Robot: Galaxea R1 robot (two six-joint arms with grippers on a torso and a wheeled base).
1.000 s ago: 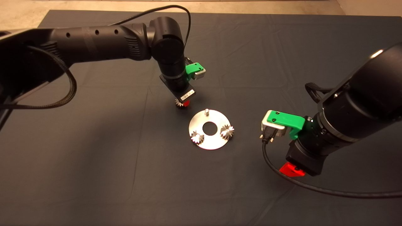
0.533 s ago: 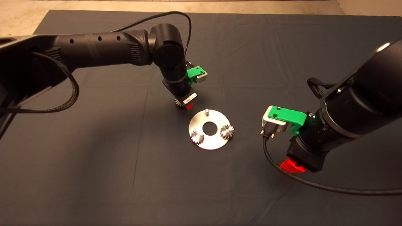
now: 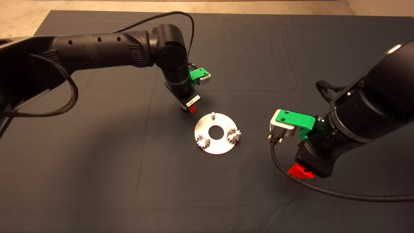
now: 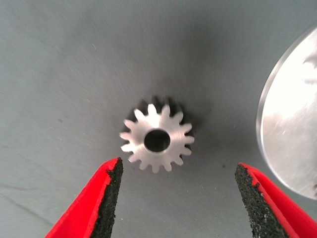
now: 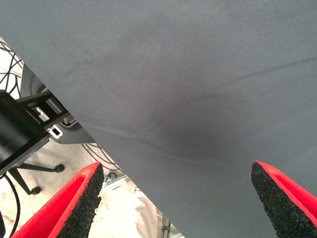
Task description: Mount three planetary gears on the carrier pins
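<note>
Head view: the carrier disc (image 3: pixel 215 133) lies flat on the dark mat (image 3: pixel 97 181) covering the tabletop, with two planetary gears seated on their pins, one on the side nearer the left arm (image 3: pixel 203 141) and one on the side nearer the right arm (image 3: pixel 234 136). The third carrier pin (image 3: pixel 212 114) stands bare at the far rim of the disc. The left end effector (image 3: pixel 190 108) points down just beside that rim, over the loose third gear, which it largely hides here. This placement suits a vertical grasp with a short transfer to the bare pin. The right end effector (image 3: pixel 301 172) hangs well apart from the disc, leaving the approach clear. Left wrist view: the loose gear (image 4: pixel 157 140) lies flat on the mat, bore upward, between the two black pads (image 4: pixel 108 198); the fingers are released, neither pad touching the teeth. The disc edge (image 4: pixel 287 129) sits near one finger, so closing room on that side is judged limited but adequate. Right wrist view: the right end effector (image 5: pixel 178 198) is spread wide and grasps nothing, hanging over bare mat near the mat's edge, with the floor and a stand (image 5: pixel 34 129) beyond.
</note>
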